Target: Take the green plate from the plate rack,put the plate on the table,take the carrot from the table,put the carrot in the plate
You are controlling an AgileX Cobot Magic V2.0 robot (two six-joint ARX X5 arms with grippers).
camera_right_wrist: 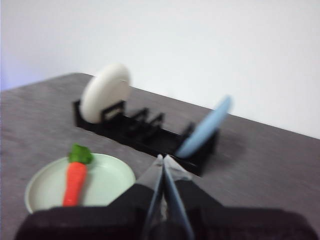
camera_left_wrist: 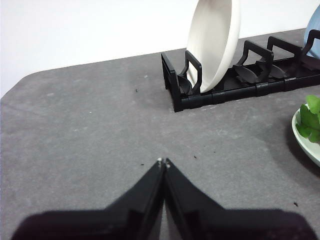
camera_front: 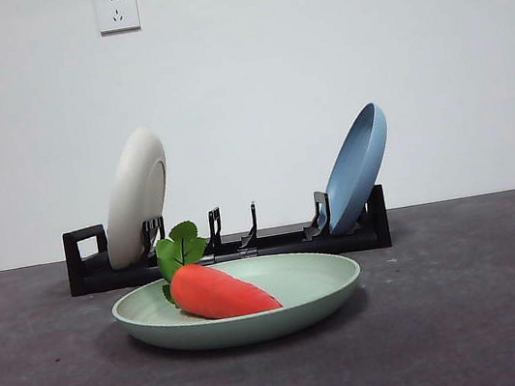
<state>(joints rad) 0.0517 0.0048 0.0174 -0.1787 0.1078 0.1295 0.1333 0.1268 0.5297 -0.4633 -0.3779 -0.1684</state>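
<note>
Orange carrot (camera_front: 219, 292) on green plate (camera_front: 321, 286)

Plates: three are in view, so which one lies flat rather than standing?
The green plate, flat on the table holding the carrot; the cream plate and blue plate stand in the rack.

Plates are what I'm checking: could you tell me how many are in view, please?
3. The cream-white plate stands in the plate rack at its handle end, the blue plate leans at the other end, and the green plate lies on the table holding the carrot. None seems hidden.
</note>
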